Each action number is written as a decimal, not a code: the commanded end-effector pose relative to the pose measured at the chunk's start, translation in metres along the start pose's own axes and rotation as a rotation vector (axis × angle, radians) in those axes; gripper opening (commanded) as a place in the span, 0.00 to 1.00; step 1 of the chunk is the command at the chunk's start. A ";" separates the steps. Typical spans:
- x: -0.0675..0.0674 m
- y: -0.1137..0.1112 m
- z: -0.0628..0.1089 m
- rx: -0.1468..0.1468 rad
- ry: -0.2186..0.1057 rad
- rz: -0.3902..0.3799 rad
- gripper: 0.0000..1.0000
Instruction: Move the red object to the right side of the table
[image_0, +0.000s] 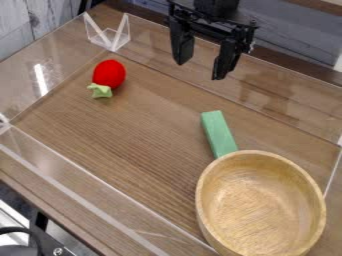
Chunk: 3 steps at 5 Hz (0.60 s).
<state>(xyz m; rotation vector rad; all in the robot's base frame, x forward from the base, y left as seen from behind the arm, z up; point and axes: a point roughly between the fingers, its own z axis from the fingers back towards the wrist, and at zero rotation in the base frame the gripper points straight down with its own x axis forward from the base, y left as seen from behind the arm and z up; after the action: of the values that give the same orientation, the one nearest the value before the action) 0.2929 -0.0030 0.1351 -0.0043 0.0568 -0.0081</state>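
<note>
three things rest on the table (120, 125): the red object (107, 75) lies near the far left corner with its pale green leafy base toward the near side, a green block (218, 133) lies toward the right edge, and a round wooden bowl (262, 205) fills the near right corner, maybe just touching the block. the gripper (203, 60) hangs above the far edge with jaws spread and nothing between them, well apart from the red object.
</note>
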 end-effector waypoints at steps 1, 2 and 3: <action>-0.002 0.000 -0.010 0.002 0.027 -0.008 1.00; 0.003 0.021 -0.021 0.005 0.041 0.014 1.00; 0.002 0.047 -0.028 0.004 0.046 0.049 1.00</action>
<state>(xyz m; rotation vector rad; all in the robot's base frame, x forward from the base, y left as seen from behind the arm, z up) 0.2911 0.0414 0.0984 -0.0065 0.1351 0.0445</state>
